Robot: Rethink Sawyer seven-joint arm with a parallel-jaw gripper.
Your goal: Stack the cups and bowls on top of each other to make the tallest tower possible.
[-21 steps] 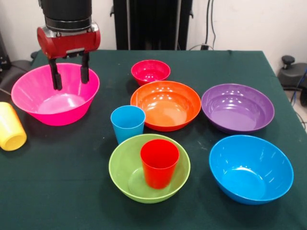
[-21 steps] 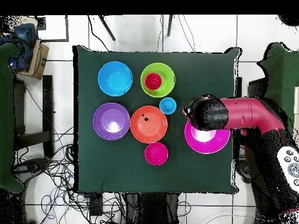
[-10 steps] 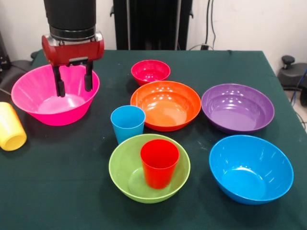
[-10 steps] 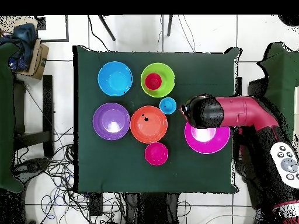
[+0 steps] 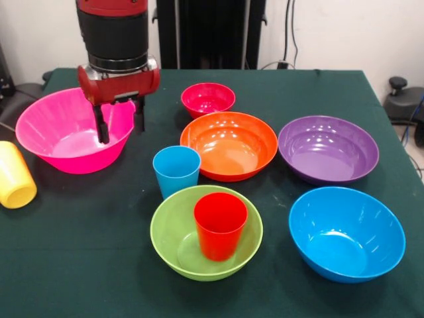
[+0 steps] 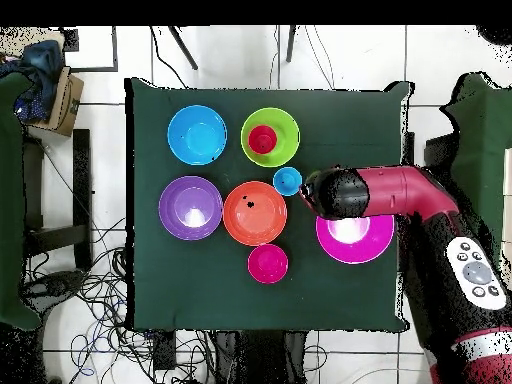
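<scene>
Nearest on the counter (image 5: 79,265), a red cup (image 5: 220,225) stands upright in the lime green bowl (image 5: 173,246), with a light blue cup (image 5: 176,171) just behind it. Farther back, the pincer (image 5: 120,124) hangs with fingers apart and empty over the hot pink bowl's (image 5: 53,132) rim; nothing else is stacked

the orange bowl (image 6: 254,213) sits in the middle of the green table (image 6: 350,290). touching its left is the purple bowl (image 6: 190,208), just below it the small pink-red bowl (image 6: 267,263), near its upper right the light blue cup (image 6: 287,181). the arm (image 6: 385,192) covers part of the hot pink bowl (image 6: 355,242), at right of the orange bowl.
</scene>
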